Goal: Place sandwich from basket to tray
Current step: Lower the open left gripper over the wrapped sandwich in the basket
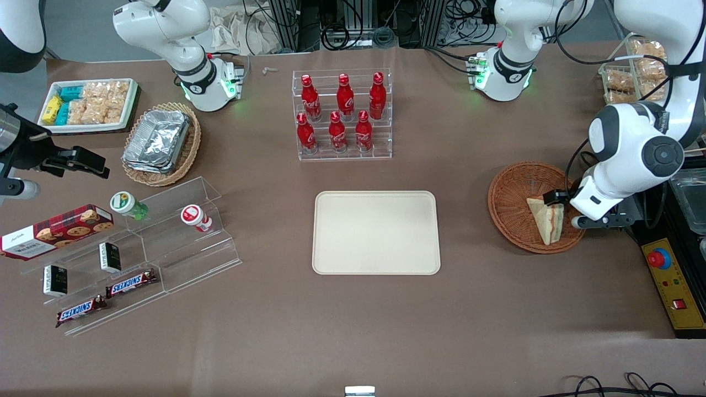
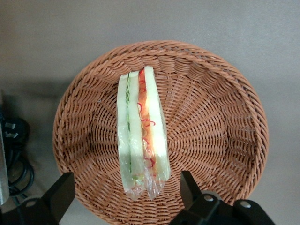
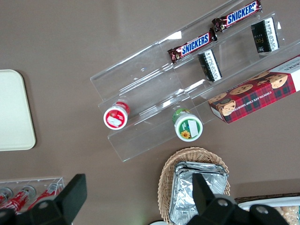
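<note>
We have the gripper (image 2: 124,199) hanging over the basket (image 1: 510,190), its fingers (image 2: 55,199) spread wide and holding nothing, one on each side of the sandwich's (image 2: 142,133) near end. The sandwich stands on edge in the basket, toward the working arm's end of the table, with its red and green filling facing up at the wrist camera. The tray (image 1: 376,232) sits well apart from the basket, mid-table and bare.

To do this step well, we judge we should come straight down so each finger meets a flat bread face, not the filling edge. We should close gently, since soft bread in a thin wrapper will likely squash or slip. We also want to grip nearer the middle of the wedge than its tip, so it does not swing when lifted over the woven rim.

From the front, the arm (image 1: 634,149) covers part of the basket, and the gripper shows only as a dark piece beside the sandwich. How low the fingers hang above the weave, we cannot tell, though the wrist camera shows the fingertips.
</note>
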